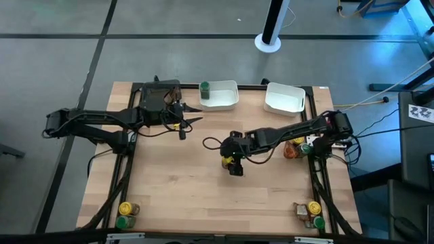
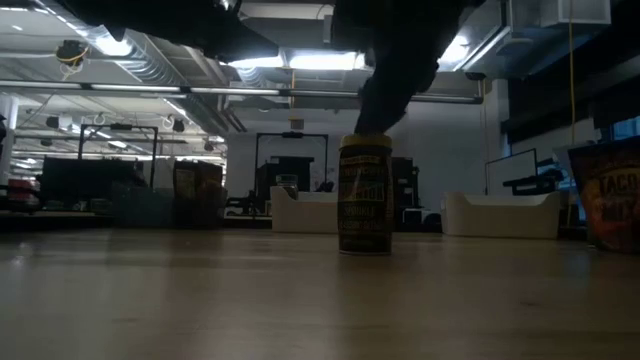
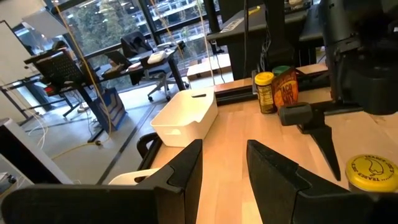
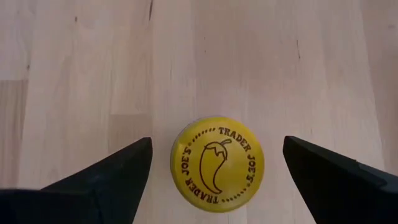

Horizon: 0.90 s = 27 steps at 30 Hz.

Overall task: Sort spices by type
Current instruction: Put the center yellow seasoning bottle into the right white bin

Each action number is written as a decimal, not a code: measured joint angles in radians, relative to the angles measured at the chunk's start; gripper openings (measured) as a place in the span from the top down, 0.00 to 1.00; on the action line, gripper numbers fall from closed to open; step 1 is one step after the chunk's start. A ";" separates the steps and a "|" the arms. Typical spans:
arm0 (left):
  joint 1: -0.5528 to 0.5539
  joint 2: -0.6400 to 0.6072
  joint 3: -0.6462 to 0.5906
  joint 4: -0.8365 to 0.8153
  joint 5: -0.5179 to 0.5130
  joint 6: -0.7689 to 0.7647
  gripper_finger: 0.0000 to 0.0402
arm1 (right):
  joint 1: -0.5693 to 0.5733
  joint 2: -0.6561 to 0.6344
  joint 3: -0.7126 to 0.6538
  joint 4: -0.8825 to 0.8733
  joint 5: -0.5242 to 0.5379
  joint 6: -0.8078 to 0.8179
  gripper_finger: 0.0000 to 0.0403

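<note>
1. The right tool (image 4: 211, 171) hung wide open over a yellow-lidded jar (image 4: 217, 163), one finger on each side, not touching it.
2. The jar stood upright mid-counter (image 1: 183, 183).
3. The left tool (image 1: 192, 120) waited part-open near the white tray (image 1: 220, 95).

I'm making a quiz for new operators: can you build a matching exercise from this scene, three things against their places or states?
Things:
1. right pincer
2. green-lidded jar
3. yellow-lidded jar

Places or states:
A. stands upright on the bare table, mid-table
B. open, directly above a lid
C. at the left end of a white tray

Pairs: 1-B, 2-C, 3-A
</note>
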 joint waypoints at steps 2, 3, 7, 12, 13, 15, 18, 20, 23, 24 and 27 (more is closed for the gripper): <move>0.000 0.000 0.000 0.002 0.000 0.000 0.72 | 0.000 0.010 0.000 0.004 0.000 0.000 0.11; 0.000 0.000 0.000 0.001 0.000 0.000 0.72 | 0.000 0.015 0.000 -0.003 0.000 0.000 0.11; 0.000 0.000 0.000 0.000 0.000 0.000 0.72 | 0.000 0.042 0.000 -0.003 0.000 -0.001 0.11; 0.000 0.000 0.000 0.000 0.000 0.000 0.72 | 0.000 0.057 0.000 0.016 -0.001 -0.010 0.11; 0.000 0.000 0.000 -0.002 0.000 0.000 0.72 | 0.000 0.058 0.000 0.015 -0.001 -0.011 0.11; 0.000 0.000 0.000 0.002 0.000 0.002 0.72 | 0.000 0.058 0.000 0.014 -0.001 -0.012 0.11; 0.000 0.000 0.000 0.001 0.000 0.002 0.72 | 0.000 0.058 0.000 0.011 -0.001 -0.012 0.11; 0.000 0.000 0.000 0.000 0.000 0.003 0.72 | 0.000 0.058 0.000 0.012 -0.001 -0.012 0.11; 0.000 0.000 0.000 0.000 0.000 0.002 0.72 | 0.000 0.058 0.000 0.010 -0.001 -0.012 0.11; 0.000 0.000 0.000 0.000 0.000 0.002 0.72 | 0.000 0.058 0.000 0.011 -0.001 -0.012 0.11; 0.000 0.000 0.000 0.000 0.000 0.001 0.72 | 0.000 0.058 0.000 0.010 -0.001 -0.012 0.12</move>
